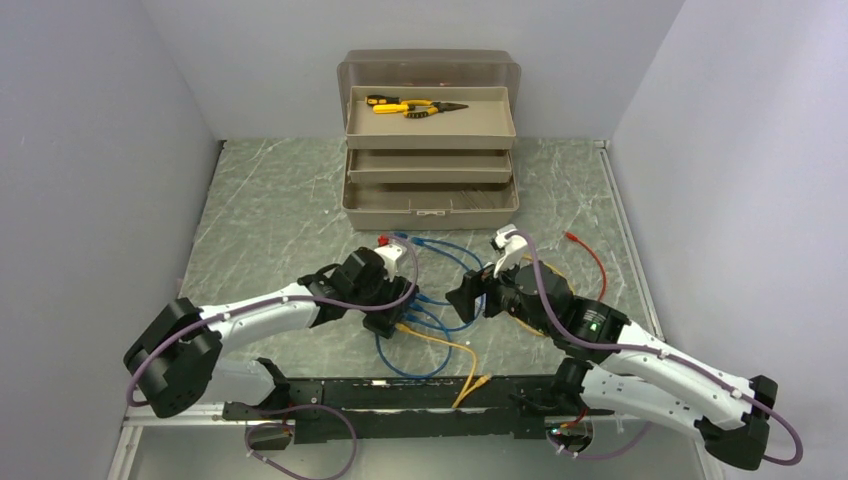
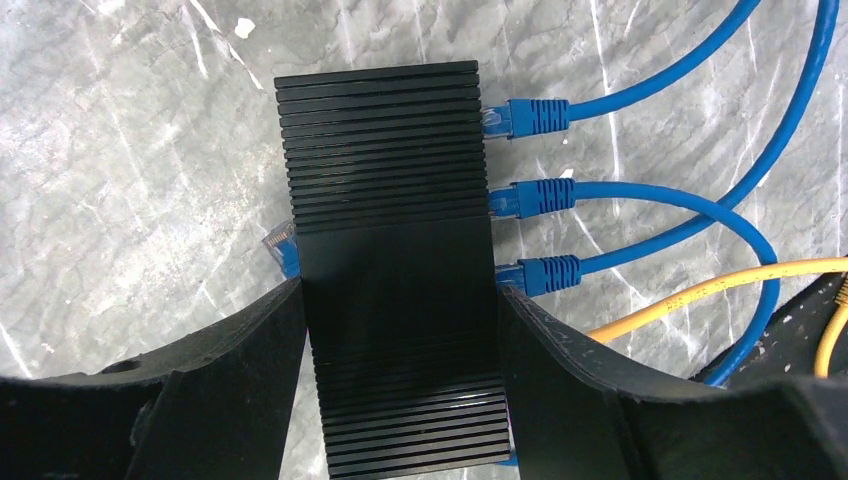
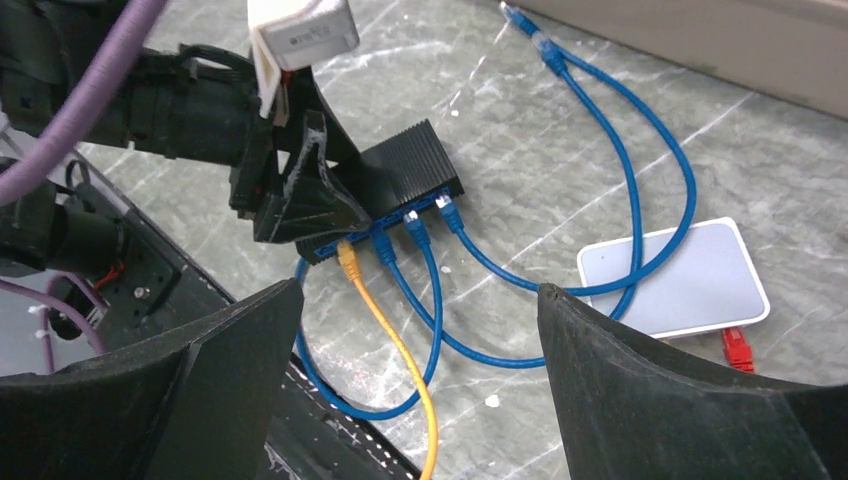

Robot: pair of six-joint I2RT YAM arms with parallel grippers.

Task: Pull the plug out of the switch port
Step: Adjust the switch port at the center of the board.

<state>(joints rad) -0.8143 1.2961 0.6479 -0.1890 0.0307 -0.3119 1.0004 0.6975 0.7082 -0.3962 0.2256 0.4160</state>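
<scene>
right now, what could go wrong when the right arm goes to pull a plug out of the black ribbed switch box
1. The blue cable plugs and yellow cable plug sit tightly side by side, so the open right gripper may catch two.
2. The left gripper pinches only the sides of the black ribbed switch box; a hard tug might slide it out.

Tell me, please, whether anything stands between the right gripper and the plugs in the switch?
Nothing visible does. The open right gripper faces the plugs directly; only their own cables trail between. The left gripper clamps the switch.
</scene>
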